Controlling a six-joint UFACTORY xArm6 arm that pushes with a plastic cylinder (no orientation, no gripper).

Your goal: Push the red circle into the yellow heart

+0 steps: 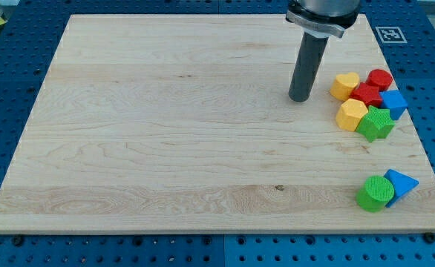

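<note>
The red circle (380, 78) lies at the view's right edge of the board, at the top of a tight cluster. The yellow heart (344, 86) lies just left of it, with a red star (365, 95) touching both from below. My tip (301, 98) rests on the board a short way left of the yellow heart, apart from it. The dark rod rises from the tip toward the view's top.
The cluster also holds a yellow hexagon (351, 115), a green star (375, 124) and a blue block (394, 103). A green circle (375, 193) and a blue triangle (400, 182) lie together at the bottom right. The wooden board (165, 133) sits on a blue pegboard.
</note>
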